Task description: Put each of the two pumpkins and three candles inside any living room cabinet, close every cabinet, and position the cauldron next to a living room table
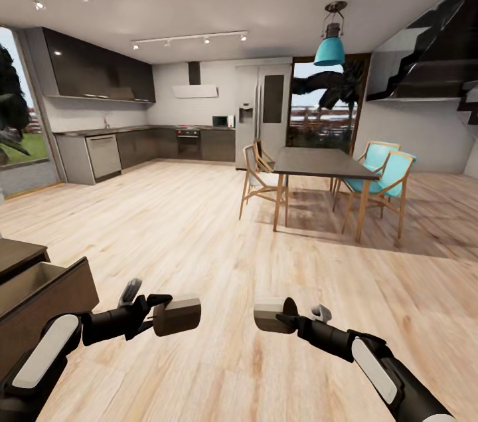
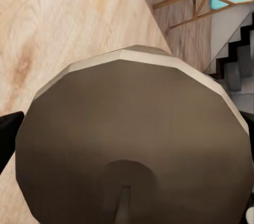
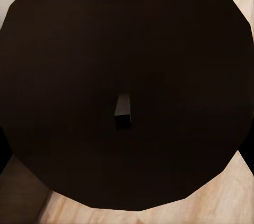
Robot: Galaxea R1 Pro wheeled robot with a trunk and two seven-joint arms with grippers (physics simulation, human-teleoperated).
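I had a candle in each hand, both held out low over the wooden floor (image 1: 199,222). My left hand (image 1: 154,316) was clamped on one candle (image 1: 176,315), its tan top and wick close to the left wrist camera (image 2: 132,145). My right hand (image 1: 282,317) gripped the other candle (image 1: 268,314), which sat dark and shadowed before the right wrist camera (image 3: 127,92). The cabinet (image 1: 40,296) stood at my left with a drawer pulled open. Ahead stood the dining table (image 1: 318,163) with chairs.
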